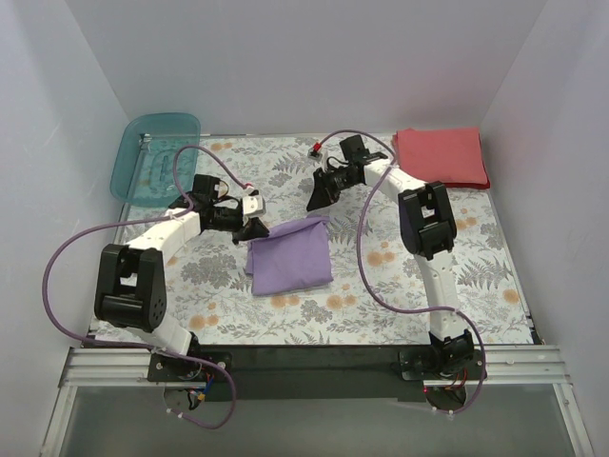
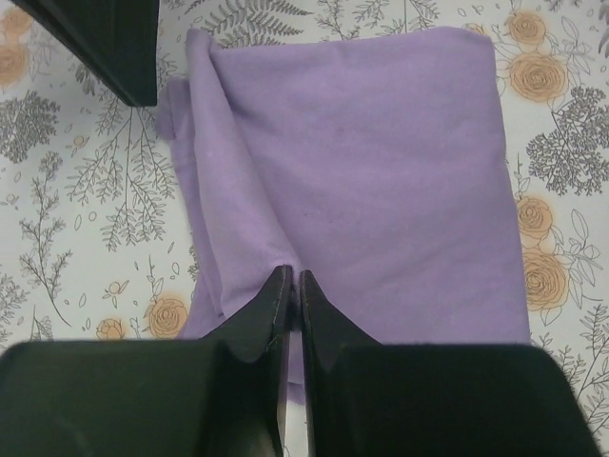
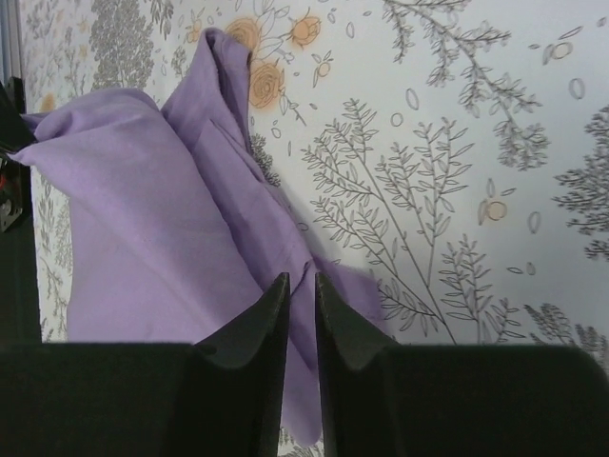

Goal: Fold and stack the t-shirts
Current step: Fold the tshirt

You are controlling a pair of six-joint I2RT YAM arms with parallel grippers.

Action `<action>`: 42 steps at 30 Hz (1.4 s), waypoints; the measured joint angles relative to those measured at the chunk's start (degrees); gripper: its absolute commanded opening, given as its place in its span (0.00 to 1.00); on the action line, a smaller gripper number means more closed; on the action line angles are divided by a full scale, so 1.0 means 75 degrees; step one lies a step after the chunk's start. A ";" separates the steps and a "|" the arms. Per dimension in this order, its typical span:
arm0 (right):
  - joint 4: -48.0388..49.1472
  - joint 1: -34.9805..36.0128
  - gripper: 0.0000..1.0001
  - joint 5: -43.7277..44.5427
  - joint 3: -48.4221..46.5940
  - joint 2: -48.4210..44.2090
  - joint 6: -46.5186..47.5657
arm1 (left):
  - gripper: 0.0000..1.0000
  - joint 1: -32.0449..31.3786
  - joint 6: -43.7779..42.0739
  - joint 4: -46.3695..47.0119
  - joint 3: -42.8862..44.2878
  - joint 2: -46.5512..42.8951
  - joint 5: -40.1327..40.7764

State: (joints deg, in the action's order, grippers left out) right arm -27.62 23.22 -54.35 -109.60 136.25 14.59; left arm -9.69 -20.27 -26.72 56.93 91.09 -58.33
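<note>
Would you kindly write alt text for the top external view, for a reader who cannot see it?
A folded lavender t-shirt lies mid-table on floral cloth, the left gripper and right gripper at its far corners. A folded coral-red t-shirt sits far right, a teal bin far left.

The lavender t-shirt [image 1: 290, 252] is soft matt cloth with a faint nap, creased along its folds. At one o'clock on the table [image 1: 495, 276], the coral-red t-shirt [image 1: 442, 157] looks like the same flat, matt cloth. The table wears a smooth matt covering printed with grey ferns and orange flowers. At ten o'clock the bin [image 1: 155, 152] is glossy, see-through teal plastic. The jaws of the left gripper [image 2: 290, 281] and right gripper [image 3: 302, 286] are smooth black plastic with a dull sheen. At six o'clock runs a brushed metal rail [image 1: 304, 371]
</note>
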 measured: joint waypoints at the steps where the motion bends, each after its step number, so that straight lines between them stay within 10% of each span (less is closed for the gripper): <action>1: -0.0096 0.0038 0.22 0.0009 0.0000 0.0003 0.0090 | 0.00 -0.0023 -0.0195 -0.0026 -0.0082 -0.0105 0.0000; 13: -0.1317 0.0315 0.17 0.0580 -0.0460 0.0487 0.0828 | 0.00 -0.0175 -0.1480 -0.0017 -0.0691 -0.0883 0.0076; 42: -0.2731 0.0866 0.13 0.2247 -0.1918 0.0918 0.0877 | 0.00 0.0469 -0.0154 0.0889 -0.0784 -0.0863 0.0379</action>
State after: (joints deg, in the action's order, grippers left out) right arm -48.10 29.71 -37.50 -123.98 143.13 21.17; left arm -6.17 -21.43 -20.05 51.05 84.62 -55.48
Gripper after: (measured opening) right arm 0.134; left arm 0.033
